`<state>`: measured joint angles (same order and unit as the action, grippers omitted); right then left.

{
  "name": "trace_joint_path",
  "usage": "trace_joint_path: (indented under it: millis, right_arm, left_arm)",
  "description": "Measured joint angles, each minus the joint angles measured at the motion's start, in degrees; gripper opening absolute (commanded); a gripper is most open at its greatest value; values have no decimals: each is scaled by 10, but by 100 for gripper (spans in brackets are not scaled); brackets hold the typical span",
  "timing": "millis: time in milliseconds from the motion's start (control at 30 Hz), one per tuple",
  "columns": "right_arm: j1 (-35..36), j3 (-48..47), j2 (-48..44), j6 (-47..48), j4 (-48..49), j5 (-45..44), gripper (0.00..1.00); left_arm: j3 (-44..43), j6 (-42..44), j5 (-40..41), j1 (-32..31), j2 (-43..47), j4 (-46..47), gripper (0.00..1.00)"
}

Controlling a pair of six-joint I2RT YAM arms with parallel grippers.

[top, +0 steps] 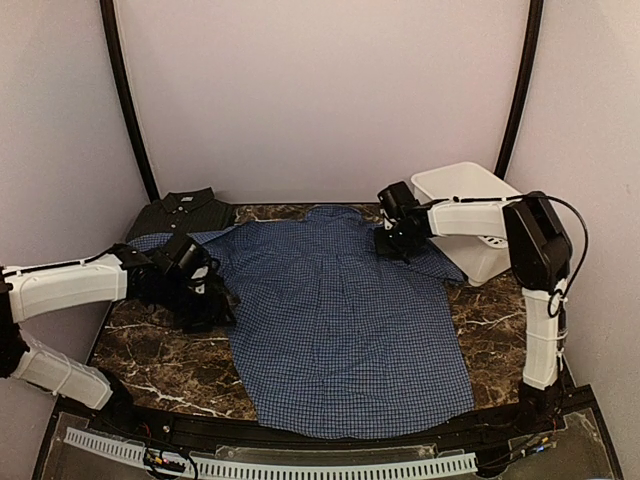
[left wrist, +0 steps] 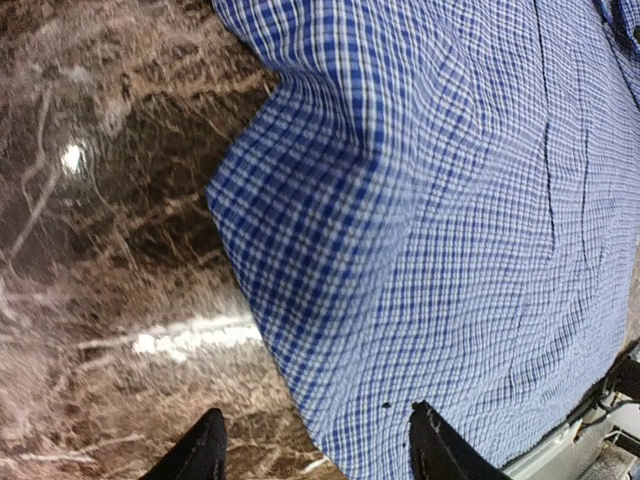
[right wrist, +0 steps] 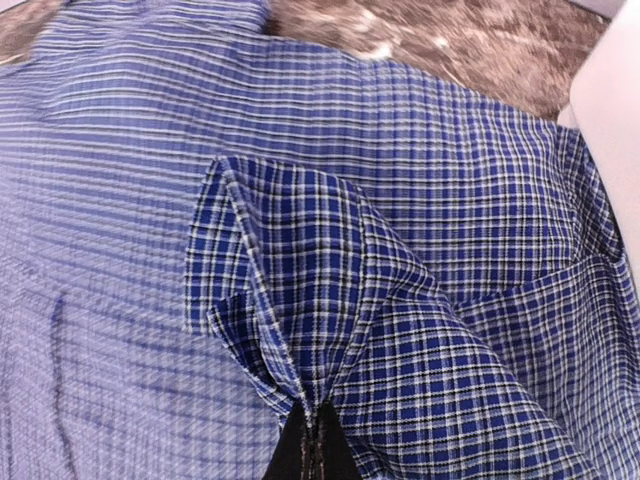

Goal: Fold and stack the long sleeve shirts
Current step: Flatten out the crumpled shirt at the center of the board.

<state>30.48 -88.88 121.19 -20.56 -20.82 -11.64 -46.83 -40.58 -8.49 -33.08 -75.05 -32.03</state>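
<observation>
A blue long sleeve shirt (top: 340, 310) with fine white check lies spread flat across the marble table, collar toward the back. My right gripper (top: 397, 242) is at its right sleeve. In the right wrist view it (right wrist: 315, 445) is shut on a raised fold of the blue cloth (right wrist: 330, 290). My left gripper (top: 207, 300) is low at the shirt's left edge. In the left wrist view its jaws (left wrist: 318, 450) stand open astride the shirt's edge (left wrist: 300, 380), one finger over marble, the other over cloth. A dark checked shirt (top: 185, 210) lies folded at the back left.
A white plastic basket (top: 470, 195) stands at the back right, close beside the right arm, and its wall (right wrist: 612, 110) shows in the right wrist view. Bare marble table (top: 165, 360) lies left of the shirt. A walled rail (top: 300, 465) runs along the near edge.
</observation>
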Motion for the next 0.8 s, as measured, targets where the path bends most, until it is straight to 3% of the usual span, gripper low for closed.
trace_joint_path:
  millis: [200,533,667,733,800]
  right_arm:
    - [29,37,-67,8,3,2,0]
    - [61,177,-121,3,20,30,0]
    - [67,226,-122,-6,35,45,0]
    - [68,239,-130,-9,50,46,0]
    - [69,252,-137,-12,59,48,0]
  left_arm:
    - [63,-50,-45,-55,49,9,55]
    - [84,-98,-42,-125,-4,20,45]
    - [79,-103,-32,-129,-34,32,34]
    - [70,-102,-23,-129,-56,35,24]
    - [60,-103,-13,-131,-72,38,8]
